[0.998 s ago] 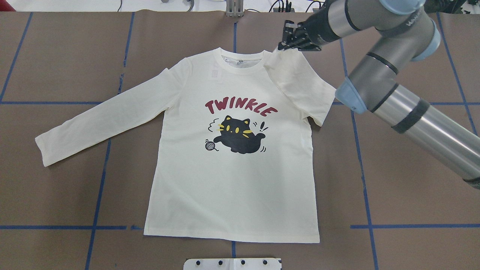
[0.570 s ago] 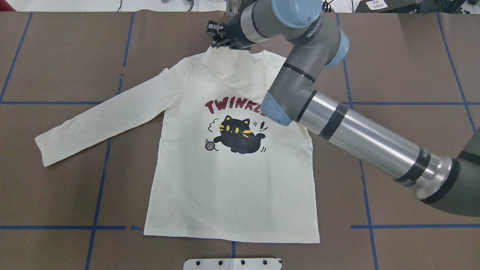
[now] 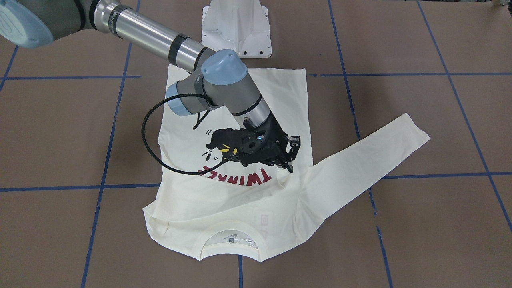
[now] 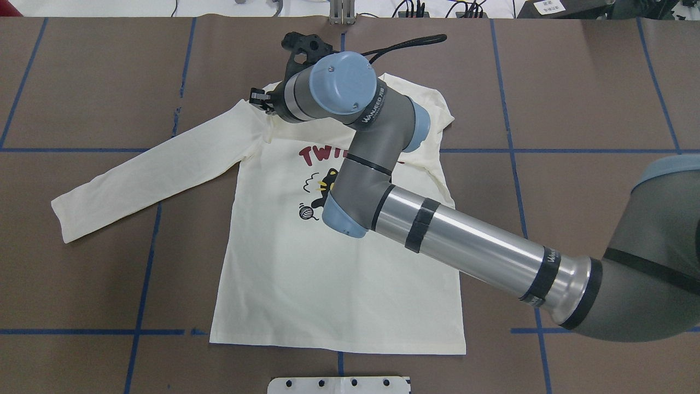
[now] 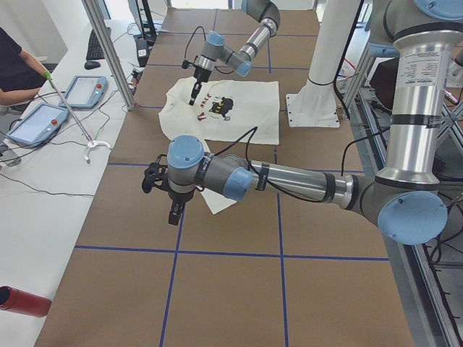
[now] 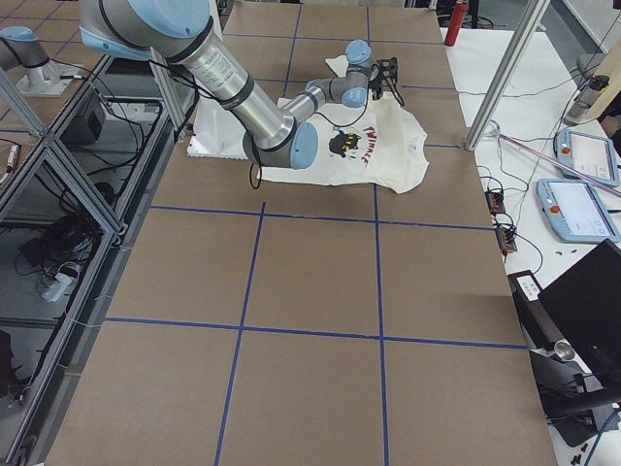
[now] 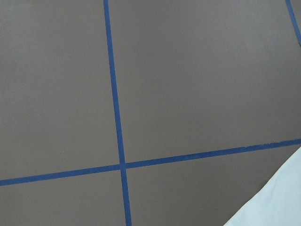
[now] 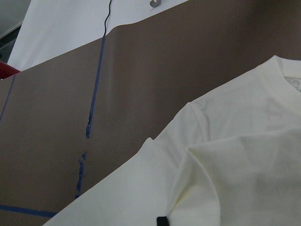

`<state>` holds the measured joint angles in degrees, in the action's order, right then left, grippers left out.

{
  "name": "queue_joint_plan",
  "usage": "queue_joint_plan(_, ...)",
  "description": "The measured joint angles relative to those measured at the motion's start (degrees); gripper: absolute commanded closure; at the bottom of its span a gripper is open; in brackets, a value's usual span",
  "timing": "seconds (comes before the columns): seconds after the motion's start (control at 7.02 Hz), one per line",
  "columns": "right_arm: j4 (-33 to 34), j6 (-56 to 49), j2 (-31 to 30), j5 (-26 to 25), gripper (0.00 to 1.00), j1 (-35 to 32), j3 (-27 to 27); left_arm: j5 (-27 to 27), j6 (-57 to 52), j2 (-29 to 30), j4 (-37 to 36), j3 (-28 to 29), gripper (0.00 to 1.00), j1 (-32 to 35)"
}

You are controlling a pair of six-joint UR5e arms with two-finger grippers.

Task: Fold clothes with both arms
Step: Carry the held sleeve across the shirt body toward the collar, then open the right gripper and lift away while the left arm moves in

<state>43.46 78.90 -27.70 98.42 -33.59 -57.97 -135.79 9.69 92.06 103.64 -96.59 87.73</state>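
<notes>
right pincer (image 3: 289, 160) reaches across the t-shirt (image 3: 286, 104), tips drawn together on the end of the folded sleeve (image 3: 224, 202), judged to be laying that sleeve flat over the chest. t-shirt lies print-up on the worktop (image 3: 400, 40) directly beneath this pincer; the other sleeve (image 3: 372, 156) stretches away beyond it. left pincer (image 5: 172, 213) hangs over bare worktop, clear of the fold; whether it is apart or together cannot be told.

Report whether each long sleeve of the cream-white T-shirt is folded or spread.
One folded, one spread: the folded sleeve lies across the cream-white T-shirt's chest; the spread sleeve stretches flat sideways.
</notes>
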Motion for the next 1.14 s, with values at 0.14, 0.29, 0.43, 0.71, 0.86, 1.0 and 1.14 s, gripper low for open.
queue_joint_plan(0.14,-0.98,-0.07,3.38,-1.49,0.00,0.36,4.26,0.00,0.01,0.39,0.47,0.63,0.00,-0.01)
queue_joint_plan(0.29,-1.57,-0.12,4.89,-3.25,0.00,0.45,6.15,0.00,0.01,0.80,2.32,2.31,0.00,-0.02)
queue_joint_plan(0.43,-1.78,-0.10,5.40,-4.89,0.00,0.45,6.93,0.02,0.06,1.04,5.18,4.65,0.00,-0.02)
queue_joint_plan(0.71,0.71,0.47,5.18,-4.29,0.00,0.14,6.60,0.29,3.07,1.73,8.93,6.88,0.00,-0.68)
queue_joint_plan(0.86,6.30,0.41,4.15,-1.37,0.00,-0.62,3.79,1.73,8.88,1.74,11.13,6.36,0.00,-2.71)
queue_joint_plan(1.0,13.89,-0.45,1.74,2.53,0.00,-2.02,-1.78,5.17,17.80,1.15,14.82,5.27,0.00,-6.56)
queue_joint_plan(1.14,20.64,-2.85,-2.43,6.75,0.00,-3.90,-8.65,9.42,28.93,-0.33,20.05,3.90,0.00,-11.75)
